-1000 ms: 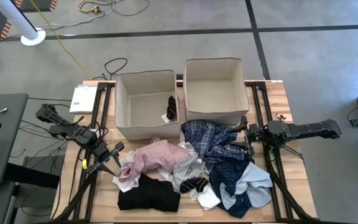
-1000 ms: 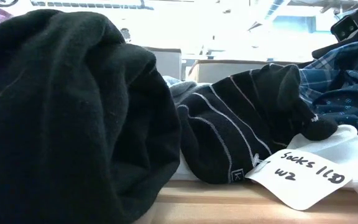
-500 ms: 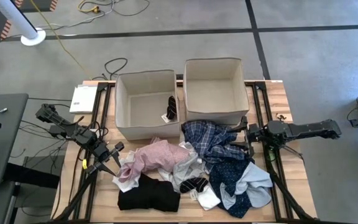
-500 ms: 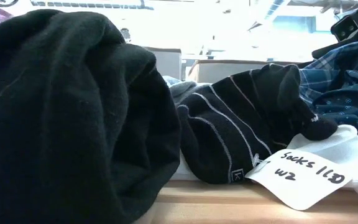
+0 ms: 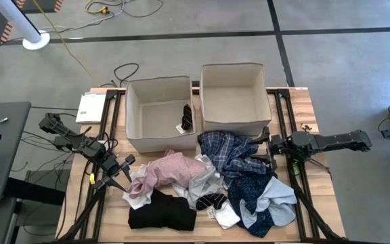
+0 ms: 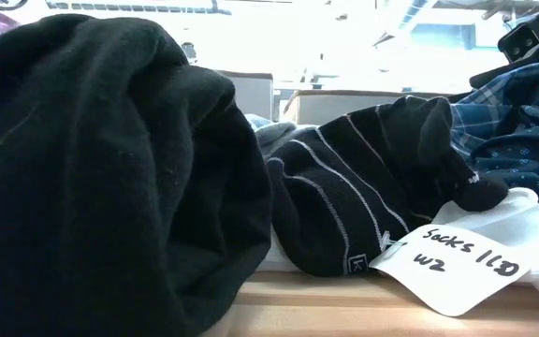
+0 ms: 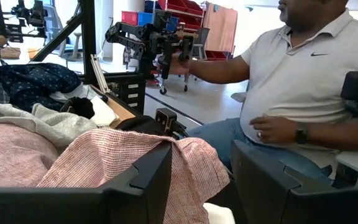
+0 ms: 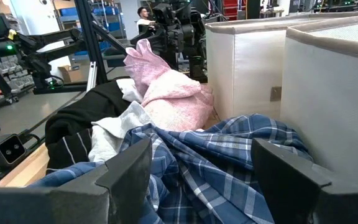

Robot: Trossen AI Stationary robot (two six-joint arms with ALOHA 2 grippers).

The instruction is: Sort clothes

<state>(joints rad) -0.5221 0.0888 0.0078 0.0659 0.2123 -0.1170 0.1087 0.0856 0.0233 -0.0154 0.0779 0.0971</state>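
The wooden bench [image 5: 303, 102] carries two beige boxes [image 5: 232, 98] at its far edge, and nothing has shifted since a moment ago. The clothes [image 5: 208, 186] lie heaped across the near half, close in front of the boxes. My left gripper [image 5: 119, 171] rests beside the pink garment [image 7: 104, 162], jaws spread. My right gripper [image 5: 263, 146] sits against the blue plaid garment [image 8: 210, 168], jaws spread. Bare wood shows along both side edges.
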